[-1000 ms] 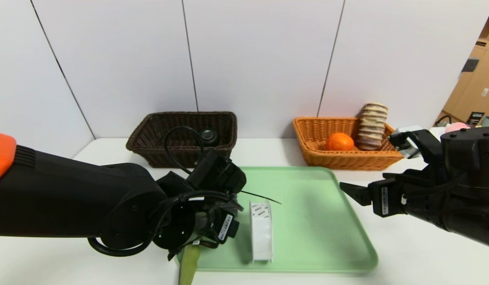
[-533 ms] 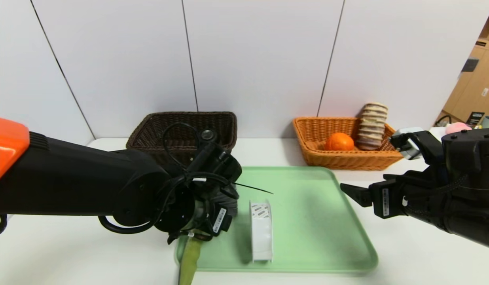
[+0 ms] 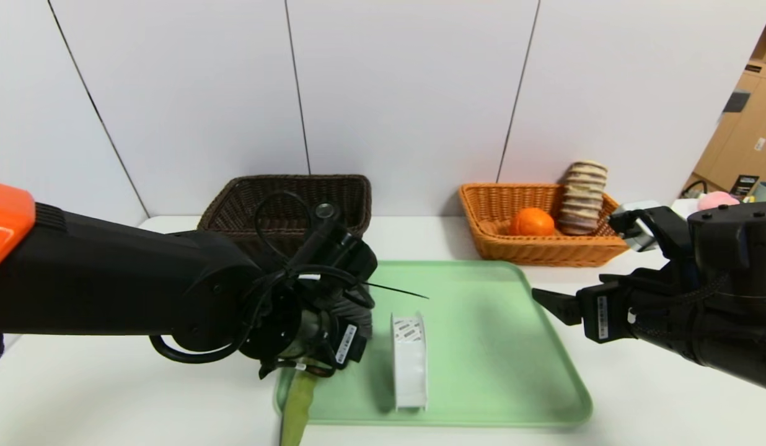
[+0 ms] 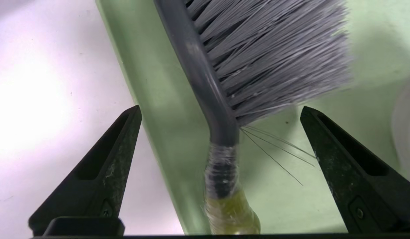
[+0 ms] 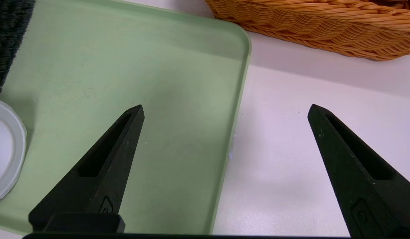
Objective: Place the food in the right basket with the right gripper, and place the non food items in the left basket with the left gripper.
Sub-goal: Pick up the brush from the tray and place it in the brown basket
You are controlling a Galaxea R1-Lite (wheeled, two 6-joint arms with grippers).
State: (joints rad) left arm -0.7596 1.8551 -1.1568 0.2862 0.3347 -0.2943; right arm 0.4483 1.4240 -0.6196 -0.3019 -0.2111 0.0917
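White wall panels stand behind a pale desk (image 3: 606,396), and on it, largest of what lies there, is a green tray (image 3: 501,347) at the middle front. Behind the tray to the left sits the dark brown left basket (image 3: 284,214); behind it to the right sits the orange-tan right basket (image 3: 532,248), already holding the food: the round orange fruit (image 3: 532,222) and the striped ridged roll (image 3: 581,198) leaning on its far-right wall.

Of the non food items, the white spool (image 3: 409,362) stands on edge near the tray's middle front, and the brush (image 4: 205,76) lies at the tray's left side. Its long axis runs from the grey bristle head on the tray down toward the front, and its green handle (image 3: 299,406) pokes out over the tray's near edge. The left arm is plainly the nearer one.

In the left wrist view the left gripper (image 4: 221,139) hangs right over the brush neck, jaws spread wide, one on the desk side and one on the tray side, with the stem between them and neither touching it. A straight descent and a close across the stem looks like the coming move.

The right gripper (image 5: 225,132) hovers over the tray's right edge, jaws wide apart, holding nothing.
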